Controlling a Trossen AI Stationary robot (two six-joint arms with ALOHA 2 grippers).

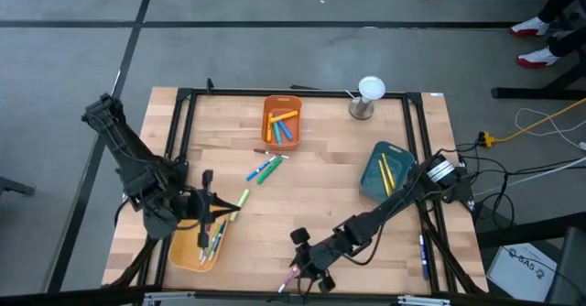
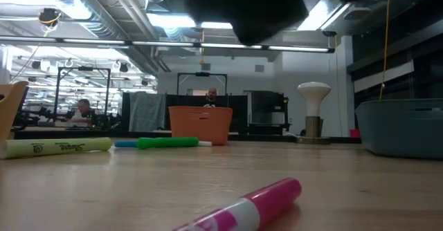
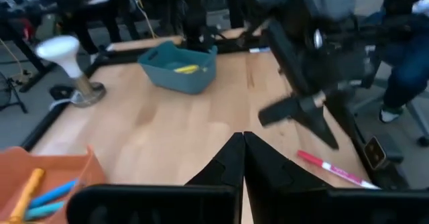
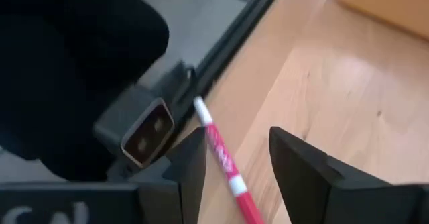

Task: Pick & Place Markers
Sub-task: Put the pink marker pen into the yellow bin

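Note:
A pink marker [image 4: 223, 158] lies flat on the wood close to the table's near edge [image 1: 293, 276], large in the low view's foreground [image 2: 252, 205]. My right gripper [image 4: 236, 150] is open and low over it [image 1: 302, 265], one finger on each side; no touch shows. My left gripper [image 3: 242, 150] is shut and empty, above the yellow bin [image 1: 186, 251], which holds several markers. Green and blue markers [image 1: 265, 169] and a yellow-green one [image 1: 242, 199] lie mid-table. Other markers fill the orange bin [image 1: 282, 123], and yellow ones are in the teal bin [image 1: 384, 170].
A white mushroom-shaped stand [image 1: 367, 96] is at the far edge beside the teal bin. A black metal frame [image 1: 183, 132] rims the table, and its near rail [image 4: 221, 56] runs just beyond the pink marker. Bare wood lies between the two grippers [image 1: 265, 233].

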